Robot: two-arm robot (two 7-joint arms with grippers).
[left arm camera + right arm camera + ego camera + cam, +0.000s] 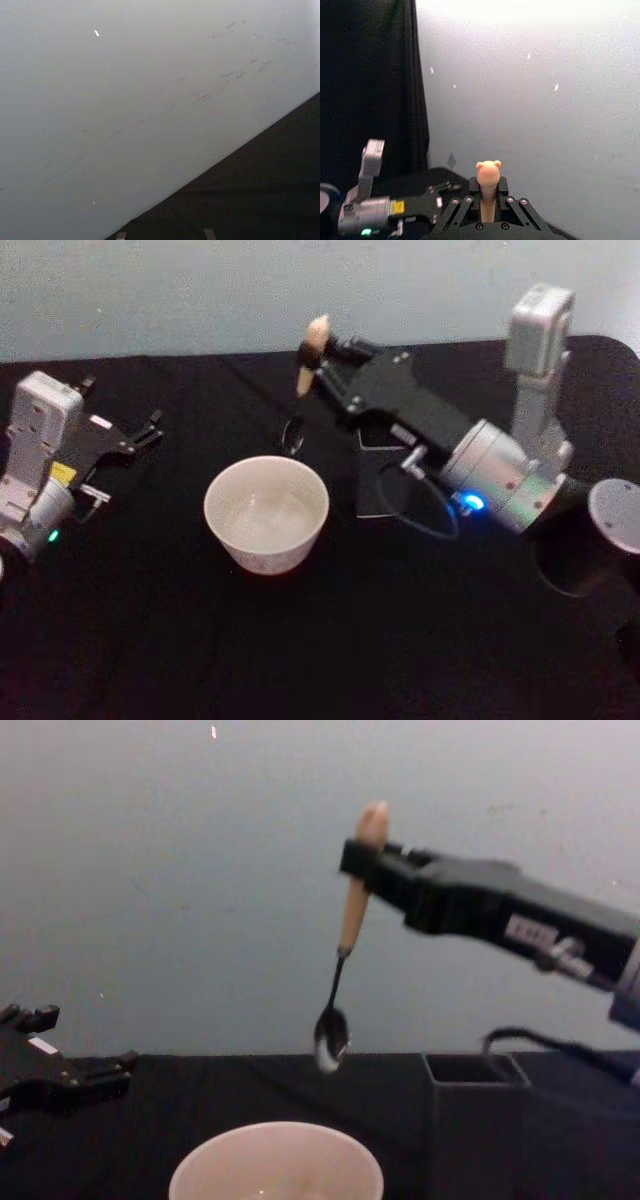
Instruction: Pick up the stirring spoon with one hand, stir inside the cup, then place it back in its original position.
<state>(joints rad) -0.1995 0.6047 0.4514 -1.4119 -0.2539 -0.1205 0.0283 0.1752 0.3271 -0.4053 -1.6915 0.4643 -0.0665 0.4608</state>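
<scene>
My right gripper point(322, 358) is shut on the stirring spoon point(310, 350), gripping its pale beige handle just below the knobby tip. The spoon point(352, 910) hangs nearly upright in the air, and its small shiny bowl point(331, 1040) is above and behind the cup's far rim. The cream-white cup point(267, 512) stands on the black table at centre, its rim point(276, 1148) low in the chest view. The dark square-mouthed holder point(470, 1072) stands to the cup's right, under my right arm. In the right wrist view the handle point(488, 182) stands between the fingers. My left gripper point(128, 460) rests open at the table's left.
A pale wall runs behind the black-covered table point(300, 640). A black cable point(432, 520) loops under my right wrist. A dark cylinder with a grey top point(612, 515) stands at the right edge.
</scene>
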